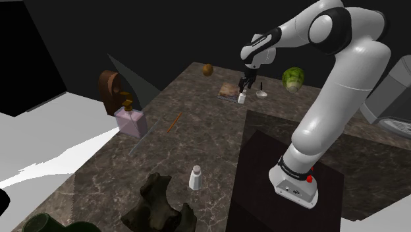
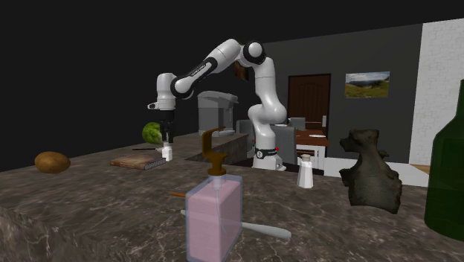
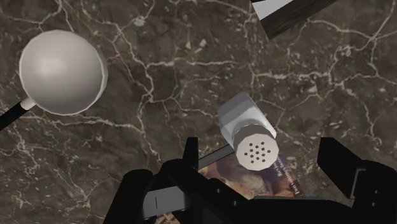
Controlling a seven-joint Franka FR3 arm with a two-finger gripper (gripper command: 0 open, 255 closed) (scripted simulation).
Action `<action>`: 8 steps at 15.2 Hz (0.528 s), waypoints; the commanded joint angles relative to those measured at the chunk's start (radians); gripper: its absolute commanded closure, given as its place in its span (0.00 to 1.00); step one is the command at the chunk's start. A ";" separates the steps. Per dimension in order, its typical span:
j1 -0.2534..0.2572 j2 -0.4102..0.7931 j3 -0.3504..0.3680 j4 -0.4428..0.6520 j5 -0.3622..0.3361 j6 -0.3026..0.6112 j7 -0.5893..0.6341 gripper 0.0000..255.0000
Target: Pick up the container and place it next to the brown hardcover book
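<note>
Both fingers (image 3: 340, 167) of my claw (image 3: 262, 153) stand apart, gripping nothing, with the white shaker (image 3: 247, 127) standing on the counter (image 3: 159, 63) straight below them, just beside the brown book (image 1: 228, 92).

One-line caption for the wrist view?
Open gripper above a white shaker standing beside the book on the dark veined counter.
</note>
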 commanded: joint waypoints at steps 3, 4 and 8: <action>0.002 -0.040 -0.002 0.028 -0.022 -0.064 0.015 0.00; 0.003 -0.058 -0.002 0.044 -0.031 -0.097 0.022 0.00; 0.003 -0.071 -0.001 0.057 -0.037 -0.123 0.026 0.00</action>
